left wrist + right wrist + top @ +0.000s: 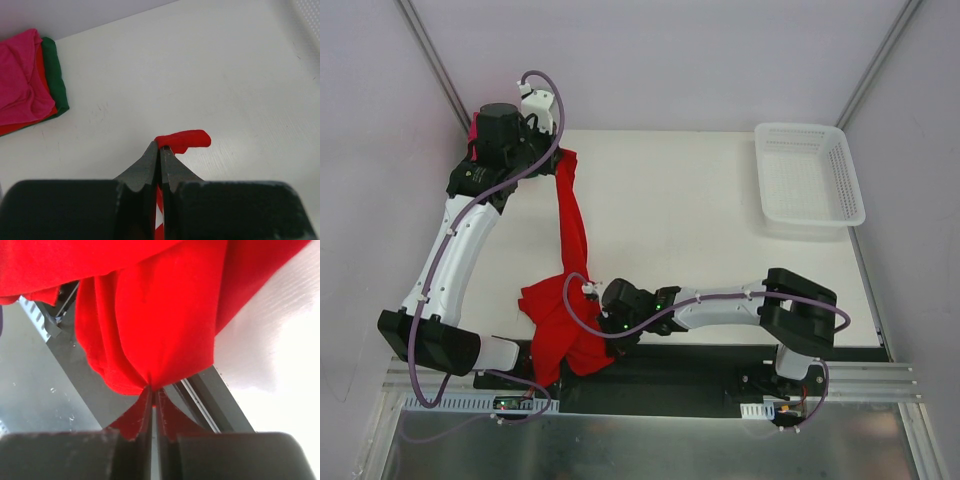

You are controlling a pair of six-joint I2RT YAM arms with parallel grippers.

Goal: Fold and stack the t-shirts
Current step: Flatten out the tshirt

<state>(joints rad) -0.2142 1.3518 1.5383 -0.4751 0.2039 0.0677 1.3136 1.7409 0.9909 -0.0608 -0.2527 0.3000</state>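
Observation:
A large bright red t-shirt (570, 235) is stretched as a twisted band from the far left of the table down to a bunched mass at the near edge. My left gripper (558, 160) is shut on its upper end; in the left wrist view a small red fold (186, 140) sticks out past the closed left gripper (161, 148). My right gripper (598, 318) is shut on the lower bunch, and in the right wrist view the red t-shirt (165, 315) gathers into the pinched right gripper (152, 390). A stack of folded t-shirts lies at the far left, magenta (20, 85) on top, red (44, 70) and dark green (56, 80) below.
A white lattice basket (810, 175) stands at the far right of the table (700, 220). The lower part of the red shirt hangs over the near edge onto the black rail (680, 365). Grey walls close in the back and sides.

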